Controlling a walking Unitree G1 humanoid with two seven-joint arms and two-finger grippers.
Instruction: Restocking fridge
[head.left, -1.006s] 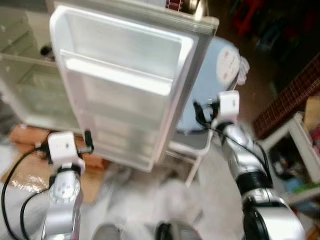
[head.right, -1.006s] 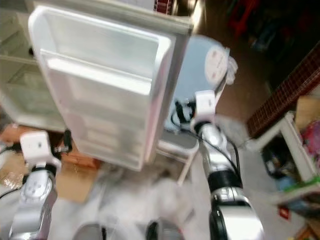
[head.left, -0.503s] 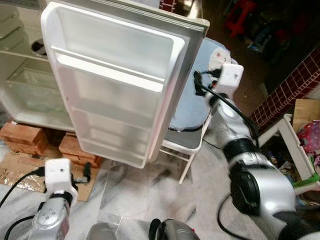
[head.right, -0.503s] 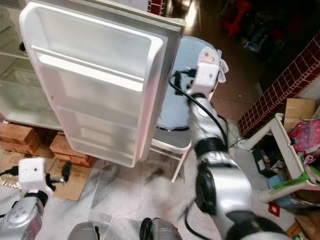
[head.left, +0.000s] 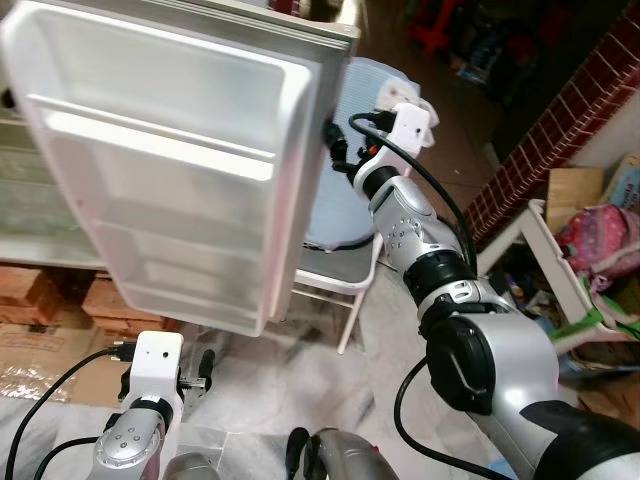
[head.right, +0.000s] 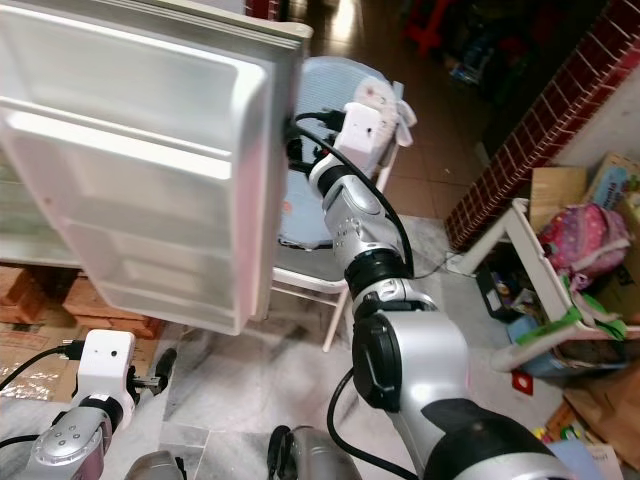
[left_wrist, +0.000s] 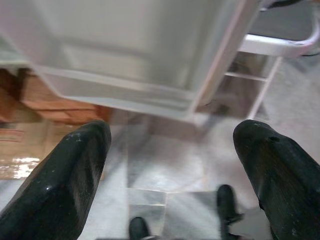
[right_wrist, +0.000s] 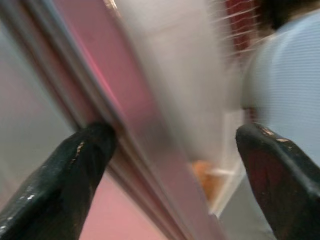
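The fridge door (head.left: 170, 180) stands wide open, its white inner face with moulded shelves turned toward me. Part of the fridge's inside (head.left: 20, 190) shows at the far left. My right gripper (head.left: 335, 152) is stretched forward at the door's free edge. In the right wrist view its fingers (right_wrist: 75, 170) are spread open, with the door's edge (right_wrist: 135, 130) running between them. My left gripper (head.left: 205, 365) hangs low, open over the marble floor below the door's bottom corner (left_wrist: 195, 107).
A white-framed chair with a pale blue back (head.left: 345, 250) stands just behind the door. Bricks (head.left: 110, 300) and cardboard (head.left: 40, 350) lie under the fridge. A red brick wall (head.left: 560, 130) and a white rack with a pink bag (head.left: 595, 235) are on the right.
The view has shifted right and closer. My right gripper has gone from beside the chair up to the door's free edge. My left arm has dropped lower.
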